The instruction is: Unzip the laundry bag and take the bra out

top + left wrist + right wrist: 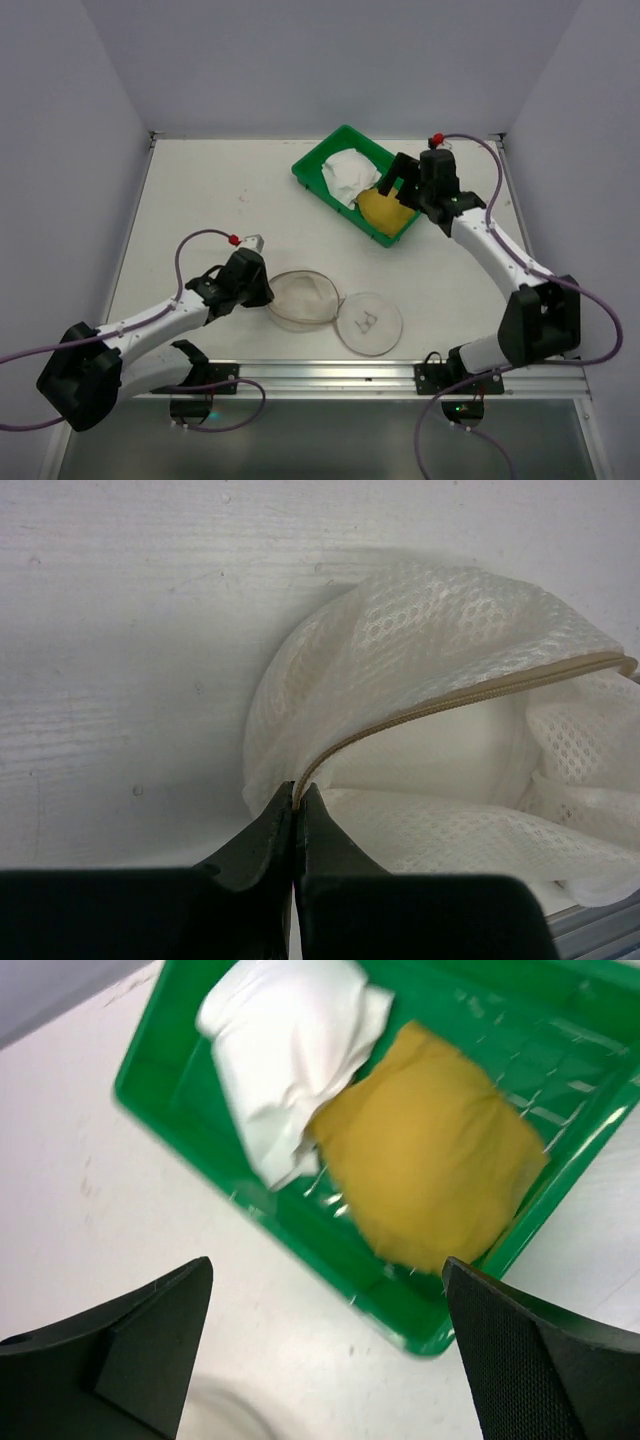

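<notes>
left gripper (294,798), black, jaws pressed together to a bare slit, pinching the mesh edge of the bag (430,650) right where the tan zipper (470,692) ends. bag: white, translucent honeycomb mesh, slumped on the table (120,630) straight ahead of these fingers, its zipper line arching up and away from the pinch point, the mouth gaping beneath it with pale lining showing inside. top view: left gripper (262,290) lies low at the bag (305,298) rim; round flap (369,322) with a small dark drawing lies flat on the table (200,190) on the far side of the bag from this gripper, touching it. right gripper (327,1270), black, fingers spread wide with nothing between them, hovering over the near rim of the tray (150,1100). tray: green, rectangular, set askew, ahead of and below these fingers. contents: white cloth (290,1040), crumpled, toward the far end from the gripper; yellow cloth (430,1160), rounded, nearest the fingers, overlapping the white cloth's edge; its kind cannot be told. top view: right gripper (395,185) hovers well above the yellow cloth (385,208) in the tray (310,170), well apart from the bag.
</notes>
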Robot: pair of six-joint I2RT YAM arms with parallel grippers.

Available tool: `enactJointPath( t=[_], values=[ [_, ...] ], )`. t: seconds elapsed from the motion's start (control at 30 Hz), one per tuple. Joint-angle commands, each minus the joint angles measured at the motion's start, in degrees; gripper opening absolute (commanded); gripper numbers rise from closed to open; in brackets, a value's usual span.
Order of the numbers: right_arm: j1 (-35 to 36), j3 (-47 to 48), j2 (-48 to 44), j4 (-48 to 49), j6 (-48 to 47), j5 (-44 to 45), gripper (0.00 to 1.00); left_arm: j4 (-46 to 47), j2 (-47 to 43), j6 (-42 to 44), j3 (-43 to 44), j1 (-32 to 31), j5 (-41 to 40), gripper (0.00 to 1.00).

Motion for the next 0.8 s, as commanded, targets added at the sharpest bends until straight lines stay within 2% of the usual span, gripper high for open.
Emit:
enactJointPath(
  t=[0.0,0.13,0.27,0.43,0.6,0.77],
  values=[
    [5.44,-8.29,-5.74,-3.09,-2.2,-6.72,0.99,5.28,3.07,0.18,2.67,1.0,1.13,0.0],
    [12.91,-21.54,-10.23,-1.69,-0.18,-12.43,0.99,7.21,8.86,0.79,5.05,2.05,0.51,0.0],
    [19.24,-30.18,-13.3,0.07,4.9,-19.46,0.99,7.65,12.83,1.49,7.07,4.59,0.07,0.0],
    [20.22,-37.39,-14.54,6.39,9.67,-28.08,0.99,6.86,13.19,1.67,6.37,7.59,-0.98,0.0],
    [20.05,-35.12,-5.26,10.26,9.94,-29.41,0.99,6.16,9.77,0.97,3.21,9.61,-0.11,0.0],
    [19.78,-26.34,2.41,9.22,7.14,-21.0,0.99,3.52,4.5,-1.13,-0.92,9.61,1.39,0.0]
  ],
)
